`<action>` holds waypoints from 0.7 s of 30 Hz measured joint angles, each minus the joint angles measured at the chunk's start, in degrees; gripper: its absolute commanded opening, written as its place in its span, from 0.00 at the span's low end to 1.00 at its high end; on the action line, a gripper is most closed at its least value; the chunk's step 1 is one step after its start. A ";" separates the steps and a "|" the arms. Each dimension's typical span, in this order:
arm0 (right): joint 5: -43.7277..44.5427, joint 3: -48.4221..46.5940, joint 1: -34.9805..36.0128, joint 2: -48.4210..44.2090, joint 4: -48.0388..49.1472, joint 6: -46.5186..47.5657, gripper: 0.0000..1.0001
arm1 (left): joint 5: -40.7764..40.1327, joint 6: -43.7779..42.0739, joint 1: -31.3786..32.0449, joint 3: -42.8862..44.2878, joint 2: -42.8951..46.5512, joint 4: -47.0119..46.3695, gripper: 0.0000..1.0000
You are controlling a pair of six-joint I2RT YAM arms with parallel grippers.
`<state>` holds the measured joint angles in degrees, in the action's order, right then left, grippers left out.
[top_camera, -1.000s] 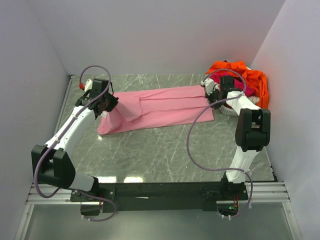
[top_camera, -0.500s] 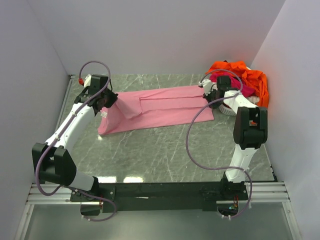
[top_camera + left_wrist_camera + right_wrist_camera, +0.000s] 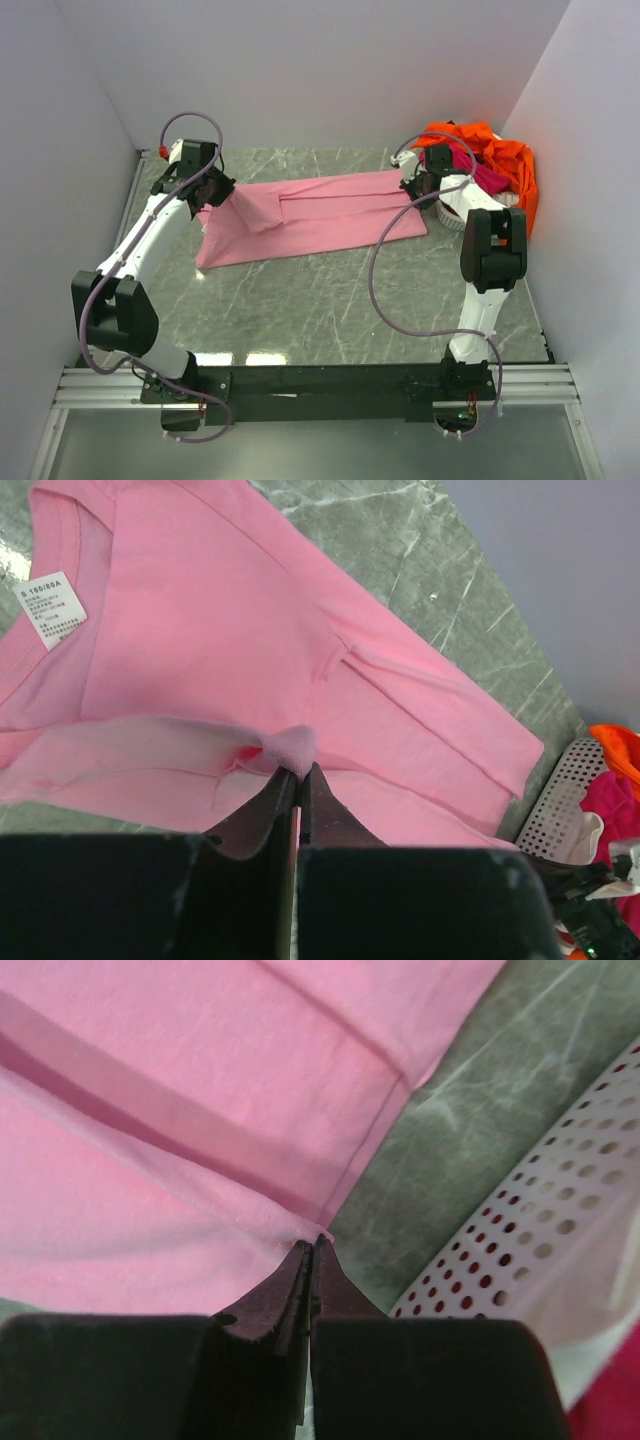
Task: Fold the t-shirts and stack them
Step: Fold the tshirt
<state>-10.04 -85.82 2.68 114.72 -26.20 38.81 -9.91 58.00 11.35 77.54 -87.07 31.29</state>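
The light pink t-shirt (image 3: pixel 320 215) lies spread across the far half of the table, folded lengthwise, collar end to the left. My left gripper (image 3: pixel 214 190) is shut on a pinch of its cloth (image 3: pixel 290 748) near the collar, raising a small peak. A white size label (image 3: pixel 52 610) shows inside the collar. My right gripper (image 3: pixel 414 186) is shut on the shirt's hem corner (image 3: pixel 300 1232) at the right end. A magenta t-shirt (image 3: pixel 482 172) and a bright orange t-shirt (image 3: pixel 503 152) are heaped in the basket at the far right.
The white perforated basket (image 3: pixel 447 216) stands right beside my right gripper, its wall (image 3: pixel 540 1230) close to the fingers. Grey walls close in the table at the left, back and right. Bare marble table (image 3: pixel 330 300) lies in front of the shirt.
Both grippers have moved a little toward the back wall while keeping hold of the pink shirt. The shirt's left end has been drawn up and back with the left gripper.
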 measured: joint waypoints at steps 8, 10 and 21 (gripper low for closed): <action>1.22 -2.36 0.09 0.98 0.02 -0.72 0.03 | 0.42 -0.55 -0.79 2.08 -3.54 0.22 0.02; 1.62 -2.38 0.13 1.60 -0.07 -0.87 0.05 | 0.66 -0.81 -1.03 2.29 -4.24 0.22 0.02; 3.19 -2.38 0.20 3.54 -0.35 -1.11 0.14 | 1.68 -1.88 -1.84 4.31 -7.63 0.22 0.02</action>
<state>-6.85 -88.20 2.87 118.26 -26.55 37.69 -8.23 56.12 9.52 81.84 -94.70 31.51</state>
